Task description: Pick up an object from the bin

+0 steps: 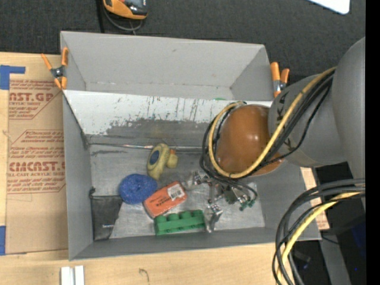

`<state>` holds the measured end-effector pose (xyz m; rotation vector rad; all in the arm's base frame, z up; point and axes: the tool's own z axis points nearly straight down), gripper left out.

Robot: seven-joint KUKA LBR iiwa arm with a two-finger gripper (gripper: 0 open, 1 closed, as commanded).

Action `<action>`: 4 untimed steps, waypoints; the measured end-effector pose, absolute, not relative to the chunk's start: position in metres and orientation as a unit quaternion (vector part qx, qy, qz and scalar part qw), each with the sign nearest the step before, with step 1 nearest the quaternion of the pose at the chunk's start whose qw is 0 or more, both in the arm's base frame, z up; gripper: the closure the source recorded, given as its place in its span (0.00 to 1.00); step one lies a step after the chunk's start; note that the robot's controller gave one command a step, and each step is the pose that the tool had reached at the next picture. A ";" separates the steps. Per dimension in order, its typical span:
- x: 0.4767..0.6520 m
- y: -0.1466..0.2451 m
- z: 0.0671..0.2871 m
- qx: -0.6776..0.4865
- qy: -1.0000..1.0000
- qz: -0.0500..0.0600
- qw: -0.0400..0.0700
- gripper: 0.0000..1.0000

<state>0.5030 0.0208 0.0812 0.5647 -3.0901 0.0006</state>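
The fingers (214, 209) are seen low over the floor of the grey metal bin (178, 76), towards its right side and close to the wall nearest the camera. Whether they are open or closed cannot be told, and no thing can be made out between them. The green studded plastic toy brick (178, 223) is judged the likeliest pick. It lies just beside the fingers, towards the bin's left wall, with its long axis along the nearest wall. The orange rectangular packet (165, 199) lies just behind it, tilted. The blue round ball (136, 189) and the yellow tape-measure-like case (159, 161) lie farther off.
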 end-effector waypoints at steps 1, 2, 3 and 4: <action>0.501 0.036 0.076 0.102 -0.995 -0.001 0.000 0.00; 0.497 0.087 0.075 0.281 -0.960 0.001 -0.005 1.00; 0.497 0.087 0.075 0.281 -0.960 0.001 -0.005 1.00; 0.506 0.068 0.274 0.258 -0.966 0.000 -0.001 1.00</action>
